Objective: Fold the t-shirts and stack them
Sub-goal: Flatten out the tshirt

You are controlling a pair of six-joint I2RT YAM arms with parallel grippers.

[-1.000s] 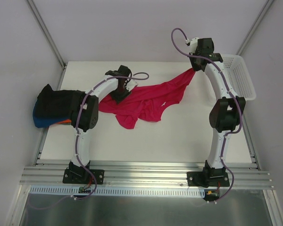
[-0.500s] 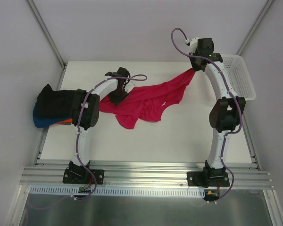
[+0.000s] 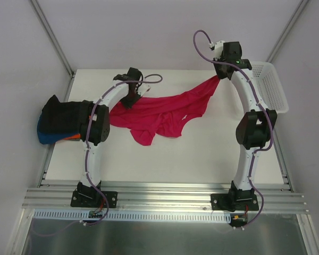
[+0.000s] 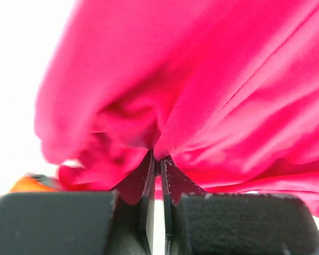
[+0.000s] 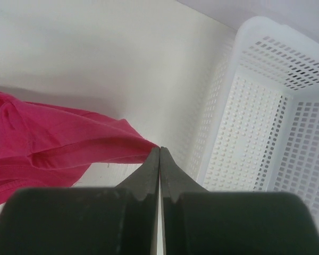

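One crimson-pink cloth t-shirt, clamped at both ends, left gripper now farther from the white plastic mesh basket, right gripper unmoved beside it.

Near half of table bare, open to passage. Far half crossed by pink shirt. Basket blocks far right corner, shirt pile the left edge.
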